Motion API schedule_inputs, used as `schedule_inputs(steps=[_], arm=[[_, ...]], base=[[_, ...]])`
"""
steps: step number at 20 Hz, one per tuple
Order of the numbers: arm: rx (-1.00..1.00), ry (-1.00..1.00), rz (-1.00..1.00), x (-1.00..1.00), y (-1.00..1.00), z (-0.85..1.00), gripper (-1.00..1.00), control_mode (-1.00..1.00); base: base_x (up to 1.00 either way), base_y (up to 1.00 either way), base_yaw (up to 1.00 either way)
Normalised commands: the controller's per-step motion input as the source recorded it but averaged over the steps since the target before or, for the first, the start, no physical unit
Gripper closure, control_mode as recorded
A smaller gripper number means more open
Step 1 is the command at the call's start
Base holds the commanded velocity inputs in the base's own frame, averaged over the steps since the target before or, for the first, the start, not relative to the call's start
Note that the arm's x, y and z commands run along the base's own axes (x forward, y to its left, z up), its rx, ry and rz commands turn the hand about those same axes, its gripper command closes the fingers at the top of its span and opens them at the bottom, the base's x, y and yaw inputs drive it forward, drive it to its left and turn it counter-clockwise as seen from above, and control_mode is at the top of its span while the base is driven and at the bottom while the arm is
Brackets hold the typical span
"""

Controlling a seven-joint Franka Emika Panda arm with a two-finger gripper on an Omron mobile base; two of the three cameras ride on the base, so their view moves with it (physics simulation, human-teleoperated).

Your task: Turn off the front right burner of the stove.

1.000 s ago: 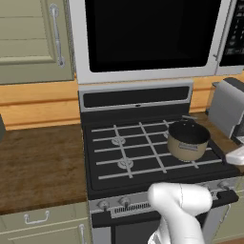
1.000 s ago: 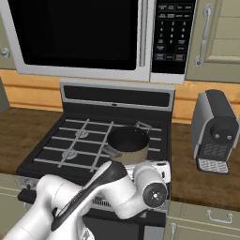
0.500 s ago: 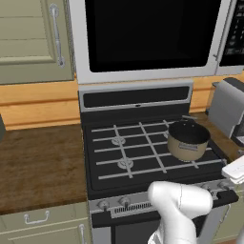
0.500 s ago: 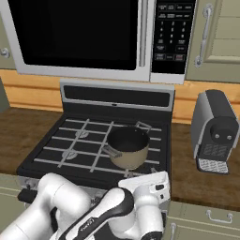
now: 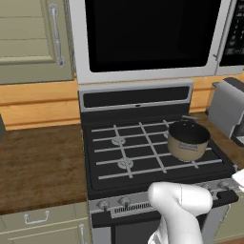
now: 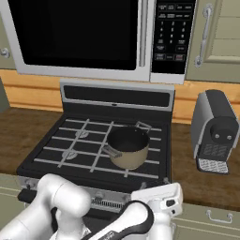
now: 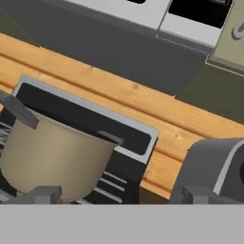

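Stove: centre of the left base view, black, grey grates, between wooden table sections.
Pot: tan, on the stove's right-hand grates, covering the front right burner.
Tool: fingertips apart at the bottom edge of the hand view; pot at lower left, just above the left fingertip.
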Motion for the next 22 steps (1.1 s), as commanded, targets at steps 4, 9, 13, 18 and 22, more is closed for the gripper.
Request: schedule_inputs(steps=[4,9,13,18,22], arm=[[-0.14,0.02,0.0,-0.26,-0.34,-0.12,-1.0,-1.0],[-0.13,0.02,0.0,-0.21,-0.12,-0.39,-1.0,-1.0],[-0.13,0.01,0.0,-0.05,0.05,-0.44,-1.0,-1.0],[-0.14,0.0,0.0,0.0,0.27,-0.35,-1.0,-1.0],[-0.08,0.0,0.0,0.0,0.33,-0.12,-1.0,-1.0]], base=[[0.0,0.0,0.0],[0.0,0.0,0.0],[0.0,0.0,0.0],[0.0,0.0,0.0],[0.0,0.0,0.0]])
